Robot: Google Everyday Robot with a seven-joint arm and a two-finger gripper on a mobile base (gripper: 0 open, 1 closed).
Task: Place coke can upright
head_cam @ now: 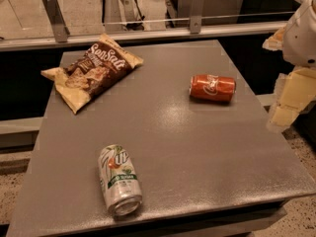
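Observation:
The coke can (213, 88) is red-orange with a white script logo. It lies on its side on the right half of the grey table (197, 152), its length running left to right. My gripper (285, 110) hangs at the right edge of the view, off the table's right side. It is to the right of the coke can, apart from it, and holds nothing that I can see. The white arm (302, 31) rises above it in the top right corner.
A silver-and-green 7up can (119, 179) lies on its side near the table's front left. A brown and tan chip bag (91, 69) lies flat at the back left. A rail with metal brackets (54, 16) runs behind the table's far edge.

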